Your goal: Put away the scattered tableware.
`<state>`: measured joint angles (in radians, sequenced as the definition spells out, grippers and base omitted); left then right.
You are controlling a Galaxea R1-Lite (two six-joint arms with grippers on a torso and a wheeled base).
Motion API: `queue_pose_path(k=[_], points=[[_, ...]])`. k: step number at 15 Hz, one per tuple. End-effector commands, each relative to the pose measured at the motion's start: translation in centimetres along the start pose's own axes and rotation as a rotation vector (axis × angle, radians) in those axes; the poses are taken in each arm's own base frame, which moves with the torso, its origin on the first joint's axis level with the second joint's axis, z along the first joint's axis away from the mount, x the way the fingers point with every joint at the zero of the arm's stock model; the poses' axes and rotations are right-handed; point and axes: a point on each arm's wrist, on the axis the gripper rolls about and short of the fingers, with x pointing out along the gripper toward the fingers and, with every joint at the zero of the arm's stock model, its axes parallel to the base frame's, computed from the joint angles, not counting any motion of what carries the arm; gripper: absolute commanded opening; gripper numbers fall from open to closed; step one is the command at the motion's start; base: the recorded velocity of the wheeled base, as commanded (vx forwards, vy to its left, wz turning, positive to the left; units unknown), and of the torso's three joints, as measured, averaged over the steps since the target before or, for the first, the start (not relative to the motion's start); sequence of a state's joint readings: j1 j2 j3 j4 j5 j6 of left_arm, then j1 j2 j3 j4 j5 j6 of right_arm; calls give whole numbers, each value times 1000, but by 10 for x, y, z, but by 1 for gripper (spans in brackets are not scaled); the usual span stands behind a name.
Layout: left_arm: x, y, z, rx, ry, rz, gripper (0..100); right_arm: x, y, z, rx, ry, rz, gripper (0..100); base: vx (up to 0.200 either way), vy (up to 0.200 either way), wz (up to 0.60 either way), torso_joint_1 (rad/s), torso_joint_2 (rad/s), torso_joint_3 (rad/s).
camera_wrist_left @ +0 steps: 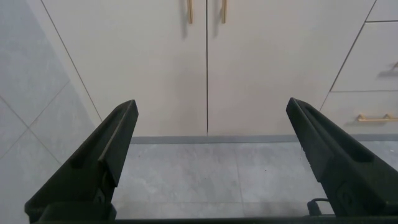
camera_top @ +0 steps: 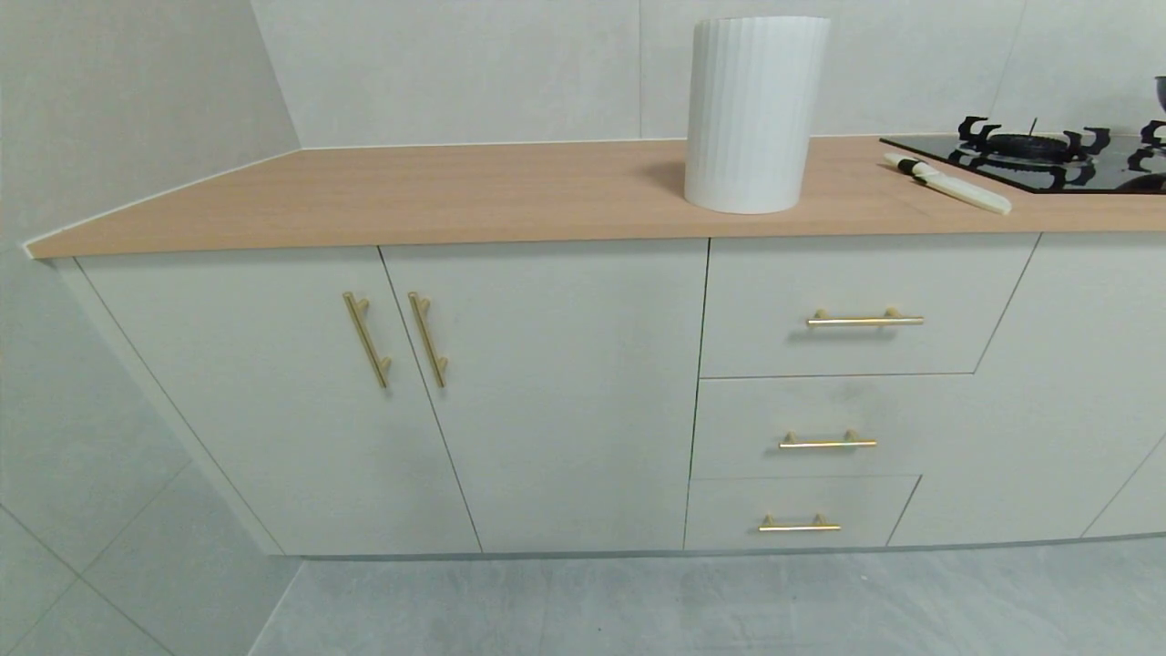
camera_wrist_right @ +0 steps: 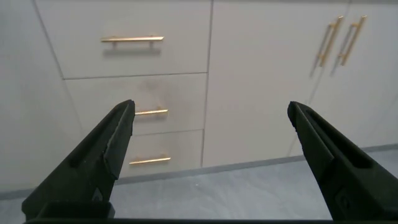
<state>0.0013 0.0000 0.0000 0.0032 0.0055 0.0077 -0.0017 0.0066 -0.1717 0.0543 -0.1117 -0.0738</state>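
Left gripper [camera_wrist_left: 211,104] spread; hob [camera_top: 1048,169] edge-cropped

Wide-apart jaws on both the left claw [camera_wrist_left: 210,104] and the right claw [camera_wrist_right: 210,106]

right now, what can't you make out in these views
1. Head view: the contents of the cupboard and drawers; their shut fronts hide them.
2. Head view: the inside of the canister; its own wall hides it.
3. Head view: the hob and a dark thing behind it are cut off by the right edge.
4. Head view: the utensil by the hob is too small to tell its kind.
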Motion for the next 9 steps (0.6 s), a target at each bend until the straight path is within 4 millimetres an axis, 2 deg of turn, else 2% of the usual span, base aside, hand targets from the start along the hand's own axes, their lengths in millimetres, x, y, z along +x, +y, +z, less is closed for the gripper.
queue_pose_path(k=[1, 3, 9], points=[[0, 0, 0, 0, 1, 1, 100, 7, 3, -21, -3, 31, 44, 100, 0, 0, 0, 0, 0, 0], [0, 0, 0, 0, 1, 1, 100, 11, 6, -36, 1, 48, 92, 100, 0, 0, 0, 0, 0, 0], [0, 0, 0, -2, 1, 1, 100, 10, 8, -42, 48, 108, 186, 100, 0, 0, 0, 0, 0, 0]])
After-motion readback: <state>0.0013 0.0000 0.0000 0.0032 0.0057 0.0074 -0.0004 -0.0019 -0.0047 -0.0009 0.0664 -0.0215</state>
